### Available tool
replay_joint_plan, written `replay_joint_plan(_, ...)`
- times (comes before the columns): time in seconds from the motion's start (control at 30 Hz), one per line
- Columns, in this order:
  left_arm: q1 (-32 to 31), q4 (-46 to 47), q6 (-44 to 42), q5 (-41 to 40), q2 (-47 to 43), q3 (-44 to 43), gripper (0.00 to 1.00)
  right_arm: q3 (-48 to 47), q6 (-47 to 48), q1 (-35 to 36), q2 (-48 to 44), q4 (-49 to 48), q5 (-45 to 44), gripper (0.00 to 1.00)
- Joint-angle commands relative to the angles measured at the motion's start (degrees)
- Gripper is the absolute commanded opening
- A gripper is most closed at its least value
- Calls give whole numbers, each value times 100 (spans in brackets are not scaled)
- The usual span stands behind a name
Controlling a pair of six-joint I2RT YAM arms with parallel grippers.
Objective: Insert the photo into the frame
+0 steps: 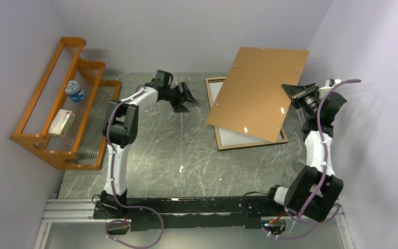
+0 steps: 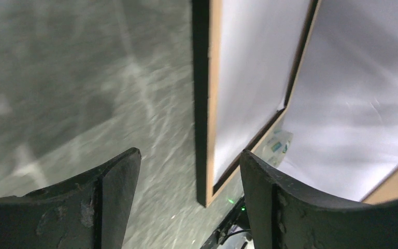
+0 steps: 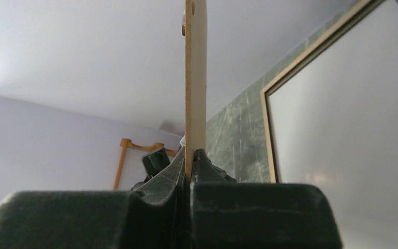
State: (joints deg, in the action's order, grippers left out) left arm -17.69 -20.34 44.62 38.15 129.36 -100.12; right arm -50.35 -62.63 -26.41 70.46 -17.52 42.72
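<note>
Pinching board (image 1: 259,88) edge with right gripper (image 1: 290,94), holding it tilted over frame (image 1: 249,143); hanging left gripper (image 1: 186,98) open beside frame's left rail, above worktop (image 1: 186,150).

The frame (image 1: 249,143) lies on the surface (image 1: 186,150), right of centre. Over it the backing board (image 1: 259,88) hangs tilted, its right edge in the right pincer (image 1: 292,93). The left pincer (image 1: 186,96) sits left of the frame; the rack (image 1: 31,141) stands far left.

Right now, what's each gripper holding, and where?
Right gripper pinches the brown backing board by its right edge, over the frame. Left gripper is open, holding nothing.
</note>
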Motion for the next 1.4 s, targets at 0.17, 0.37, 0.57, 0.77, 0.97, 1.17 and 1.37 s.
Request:
replay_joint_plan(0.17, -774, -489, 59, -158, 1197, -1888, 68, -315, 168, -467, -282, 1399, -684, 0)
replay_joint_plan(0.37, -990, -757, -47, -682, 1678, -2277, 63, -314, 109, -554, -301, 1553, -681, 0)
replay_joint_plan(0.57, -1188, -1430, -181, -1378, 2106, -2682, 52, -477, 444, -575, -366, 2156, -845, 0)
replay_joint_plan(0.77, -1284, -2035, -481, -1945, 2365, -2810, 46, -377, 402, -575, -449, 2168, -823, 0)
replay_joint_plan(0.97, -1340, -2759, -892, -2285, 2907, -3336, 47, -335, 336, -575, -445, 2091, -783, 0)
replay_joint_plan(1.17, -1341, -3453, -1256, -3007, 3076, -3546, 26, -306, 309, -575, -454, 2052, -783, 0)
replay_joint_plan(1.37, -1282, -3265, -1727, -3440, 2494, -2821, 19, -223, 258, -575, -461, 1855, -673, 0)
